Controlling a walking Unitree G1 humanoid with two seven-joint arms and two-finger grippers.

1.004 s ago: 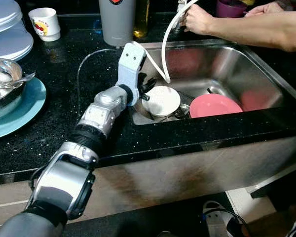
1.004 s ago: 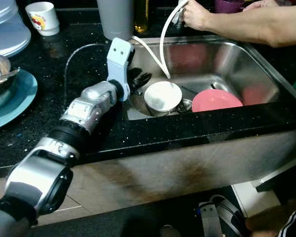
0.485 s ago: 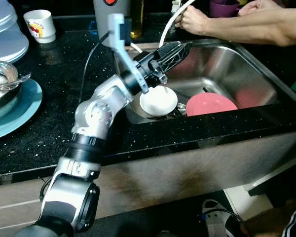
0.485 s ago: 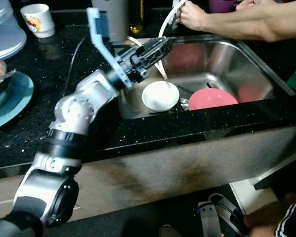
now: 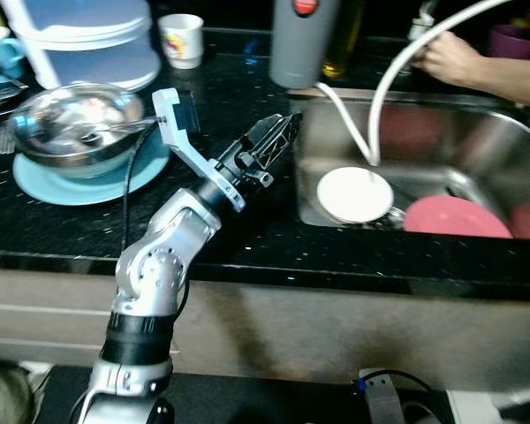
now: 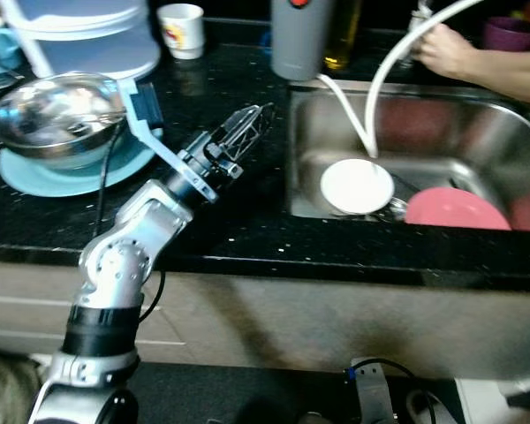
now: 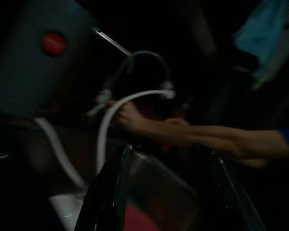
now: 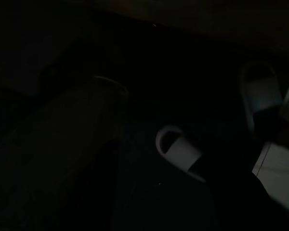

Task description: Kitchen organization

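In the left eye view, the left gripper point(image 5: 278, 137) is seen raised over the black counter point(image 5: 247, 221), its fingers parted and empty, beside the sink point(image 5: 477, 132). A white bowl point(image 5: 354, 194) lies in the sink beyond the fingertips, a pink plate point(image 5: 457, 216) farther on. A steel bowl point(image 5: 71, 124) on a blue plate point(image 5: 88, 181) sits behind the wrist. In the left wrist view, a person's hand point(image 7: 130, 118) is seen ahead, at the tap behind a white hose point(image 7: 103, 139). In the right wrist view, slippers point(image 8: 178, 149) are dimly made out; the right gripper's state cannot be told.

White hose point(image 5: 382, 97) hangs into the sink, person's hand point(image 5: 448, 58) at the tap.
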